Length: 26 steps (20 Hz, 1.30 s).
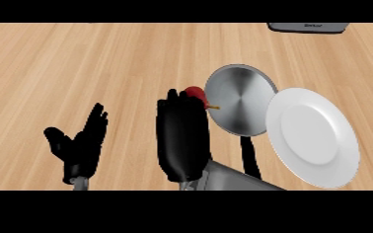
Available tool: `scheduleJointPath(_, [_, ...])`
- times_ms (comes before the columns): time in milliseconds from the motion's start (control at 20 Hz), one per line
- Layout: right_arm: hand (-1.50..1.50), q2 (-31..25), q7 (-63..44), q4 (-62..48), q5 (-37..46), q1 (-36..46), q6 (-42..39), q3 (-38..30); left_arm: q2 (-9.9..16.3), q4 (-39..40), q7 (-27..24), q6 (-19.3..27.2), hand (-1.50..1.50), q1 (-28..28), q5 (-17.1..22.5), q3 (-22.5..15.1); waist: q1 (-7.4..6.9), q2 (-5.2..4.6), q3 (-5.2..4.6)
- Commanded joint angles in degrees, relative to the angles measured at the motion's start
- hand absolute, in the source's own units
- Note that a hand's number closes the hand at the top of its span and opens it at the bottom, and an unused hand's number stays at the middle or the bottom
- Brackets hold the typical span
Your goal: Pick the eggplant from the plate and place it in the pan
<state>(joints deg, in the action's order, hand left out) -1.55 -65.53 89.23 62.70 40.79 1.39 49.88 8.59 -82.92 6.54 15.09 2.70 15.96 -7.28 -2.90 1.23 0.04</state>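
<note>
In the head view, the wooden counter [109,59] fills almost all of the picture. The left hand [79,145] shows at the lower left with the fingers up and spread, the thumb apart to the side; it holds nothing and touches nothing.

The right hand [182,138] is in the middle of the lower part, seen from its back, fingers pointing away from the robot. The fingers lie close together, and their tips reach a small red thing [195,94], which sits just at the left rim of the pan [241,98]. This thing is red with a short yellowish stem toward the pan; it is the only food item that I see, so it stands where the eggplant of the task should be. The hand hides most of it, and I cannot tell whether the fingers curl round it or only cover it.

The pan is round and grey metal, and its dark handle [250,158] goes down toward the lower edge. The white plate [313,138] lies just right of the pan, its rim overlapping the pan's rim in the picture, and nothing lies on it. At the top right corner a grey appliance [306,27] is partly visible.
</note>
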Motion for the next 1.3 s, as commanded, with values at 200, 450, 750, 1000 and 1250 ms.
scheduleJointPath(200, [1.50,1.5,-19.3,3.4,3.1,4.9,0.6,2.0,0.5,2.0,0.0,-0.7,0.00,0.1,0.6,1.3,1.55,-0.91,-0.16])
scheduleJointPath(450, [1.50,1.5,-16.9,1.4,4.2,3.5,6.8,-1.1,-1.3,1.5,0.8,2.0,0.00,-2.0,-0.8,0.7,2.01,-1.22,-0.08])
scheduleJointPath(750, [1.50,1.5,-6.1,-8.8,8.0,2.9,10.1,-11.1,-2.0,-1.1,1.5,2.5,0.00,0.1,-1.0,-0.1,2.18,-1.43,-0.03])
scheduleJointPath(1000, [1.50,-0.9,4.4,-14.7,8.3,1.1,15.1,-19.5,-1.2,1.8,-2.3,-0.5,0.00,2.4,0.4,2.2,2.40,-1.51,-0.05])
scheduleJointPath(1250, [1.50,-2.4,13.8,-23.6,5.6,-2.7,27.3,-25.9,-0.7,0.9,-0.3,-0.2,0.00,0.7,-0.3,2.1,2.27,-1.71,-0.01])
